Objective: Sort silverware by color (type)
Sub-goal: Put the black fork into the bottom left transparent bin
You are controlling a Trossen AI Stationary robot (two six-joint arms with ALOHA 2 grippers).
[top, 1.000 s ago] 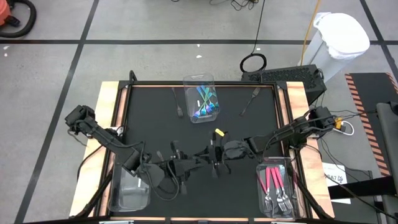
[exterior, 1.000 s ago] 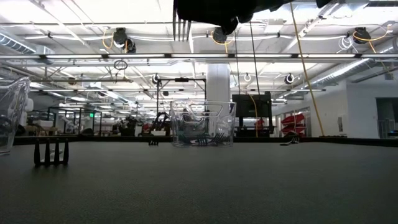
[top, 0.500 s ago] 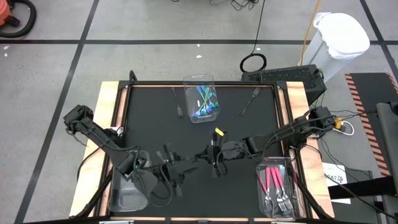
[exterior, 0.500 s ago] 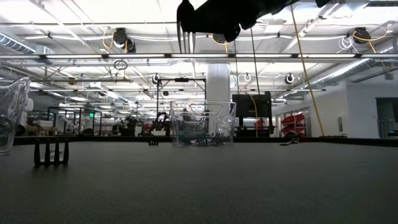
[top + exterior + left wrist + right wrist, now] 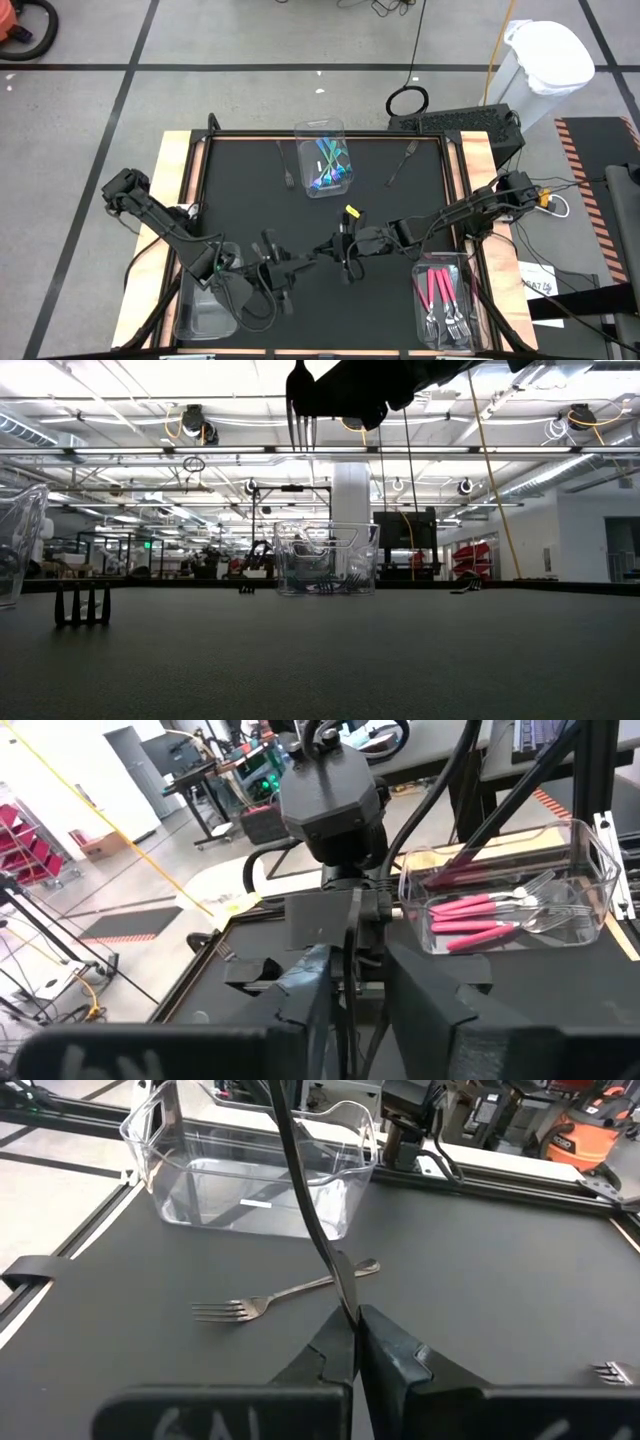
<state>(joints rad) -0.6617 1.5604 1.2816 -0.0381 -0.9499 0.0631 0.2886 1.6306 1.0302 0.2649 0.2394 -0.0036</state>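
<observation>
A dark fork point(image 5: 300, 422) is held up over the middle of the table, tines pointing down. My right gripper point(image 5: 330, 251), reaching in from the right, is shut on it. My left gripper point(image 5: 303, 263) meets it from the left. Its fingers point(image 5: 300, 1010) stand slightly apart on either side of the fork's thin edge point(image 5: 348, 960). A bin of teal-handled pieces point(image 5: 325, 160) stands at the far middle. A bin of pink-handled forks point(image 5: 445, 300) is at the near right. An empty clear bin point(image 5: 205, 310) is at the near left. My right gripper pinches the fork's thin handle point(image 5: 345, 1305) between its two fingers, coming nearly level from the table's right. The handle runs on past the fingertips toward my left arm, and the fork is lifted clear of the table. My left gripper brackets the fork, but I cannot tell whether its fingers touch it.
Loose forks lie on the black mat: one beside the empty bin point(image 5: 280, 1295), one left of the teal bin point(image 5: 285, 165), one at the far right point(image 5: 402, 160). The first fork's tines point(image 5: 82, 603) show at the near left. A raised wooden frame point(image 5: 185, 200) borders the mat.
The dark fork's tines have swung lower beneath the two grippers and now hang in plain sight in the low view, as my right gripper tipped a little. Both arms have otherwise stayed in the middle of the table.
</observation>
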